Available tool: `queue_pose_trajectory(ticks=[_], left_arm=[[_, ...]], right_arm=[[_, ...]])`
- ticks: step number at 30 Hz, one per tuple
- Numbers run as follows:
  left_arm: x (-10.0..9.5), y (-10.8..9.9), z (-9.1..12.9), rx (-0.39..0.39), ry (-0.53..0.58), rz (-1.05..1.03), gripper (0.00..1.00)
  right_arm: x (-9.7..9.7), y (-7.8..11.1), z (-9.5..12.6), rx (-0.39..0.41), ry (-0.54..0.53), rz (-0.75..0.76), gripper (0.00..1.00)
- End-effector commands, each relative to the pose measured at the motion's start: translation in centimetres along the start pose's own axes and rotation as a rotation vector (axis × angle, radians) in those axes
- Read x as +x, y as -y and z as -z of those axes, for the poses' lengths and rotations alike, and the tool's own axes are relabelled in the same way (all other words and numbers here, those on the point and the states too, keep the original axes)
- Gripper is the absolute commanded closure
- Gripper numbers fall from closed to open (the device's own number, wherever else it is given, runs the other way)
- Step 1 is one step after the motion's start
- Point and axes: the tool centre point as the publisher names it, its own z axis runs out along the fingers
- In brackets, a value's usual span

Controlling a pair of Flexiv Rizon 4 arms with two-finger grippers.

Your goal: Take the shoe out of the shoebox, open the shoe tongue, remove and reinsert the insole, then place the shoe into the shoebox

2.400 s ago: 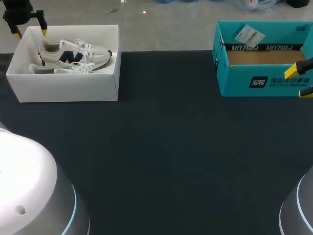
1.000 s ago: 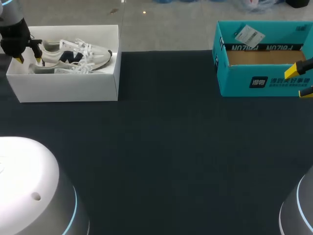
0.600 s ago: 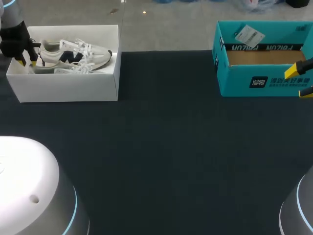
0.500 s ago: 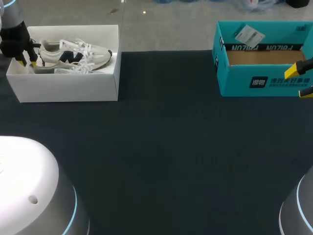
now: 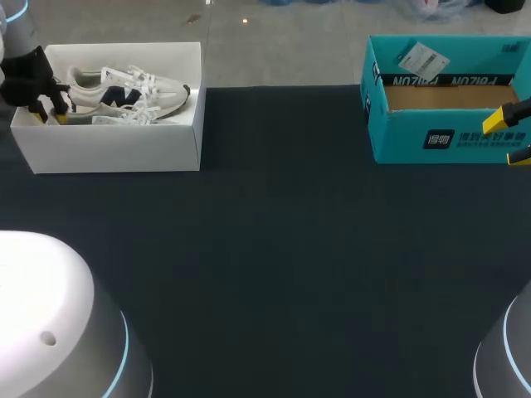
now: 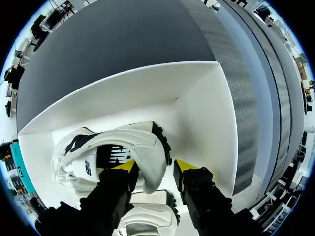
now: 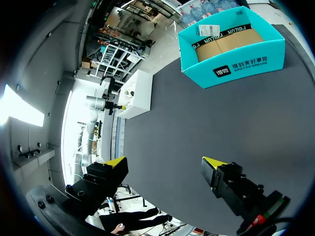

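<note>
1. Our left jaws are partly closed. Their yellow fingertips [image 6: 126, 166] straddle the heel of the white and grey laced trainer with a dark navy side mark [image 6: 123, 150], one on each side. One tip looks to be against the upper, and the other appears to sit just beside the heel's dark sole edge without pressing it.
2. That trainer is inside the white cardboard shoebox [image 5: 116, 149] at the desk's far left. Its heel is toward our left arm and its marked side faces up. A second matching trainer [image 5: 91, 118] lies just beside it in the same box, under the left jaws in the wrist view.
3. Our right jaws are spread wide and empty. Their yellow tips hang in front of the open teal cardboard box [image 5: 415, 116] at the far right, well apart from the shoebox.
4. Between the two boxes lies the dark cloth-covered desk [image 5: 290, 249].
5. We judge the task to be at its very start. The first step, taking the shoe out, is in hand but not yet done. The trainer sits in the box with its laces in place. We can see the dark insole, and it lies inside the shoe.
6. Almost everything is left, as we read it:
   - clench on the heel and lift the trainer clear of the box wall
   - set it on the desk and open the tongue
   - draw the insole out and push it back in
   - return the trainer to the shoebox
</note>
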Motion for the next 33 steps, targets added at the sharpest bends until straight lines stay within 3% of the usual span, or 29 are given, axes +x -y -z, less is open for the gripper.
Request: queue_pose_trajectory(ticks=[1,16,20,23,28,33], left_arm=[[-0.1,0.1,-1.1,-0.006,0.015,0.003,0.53],[0.4,-0.3,-4.2,0.036,0.033,0.033,0.55],[0.4,-0.3,-4.1,0.035,0.033,0.033,0.67],[0.4,-0.1,-3.7,0.03,0.025,0.026,1.0],[0.4,0.1,-2.2,0.014,0.009,0.014,1.0],[-0.1,-0.1,0.7,0.002,0.016,-0.011,1.0]], right_arm=[[0.0,0.0,-0.1,0.001,0.003,-0.001,0.0],[0.0,0.0,-0.1,0.001,0.003,-0.001,0.0],[0.0,0.0,-0.1,0.001,0.003,-0.001,0.0],[0.0,0.0,-0.1,0.001,0.003,-0.001,0.0],[0.0,0.0,-0.1,0.001,0.003,-0.001,0.0],[0.0,0.0,-0.1,0.001,0.003,-0.001,0.0]])
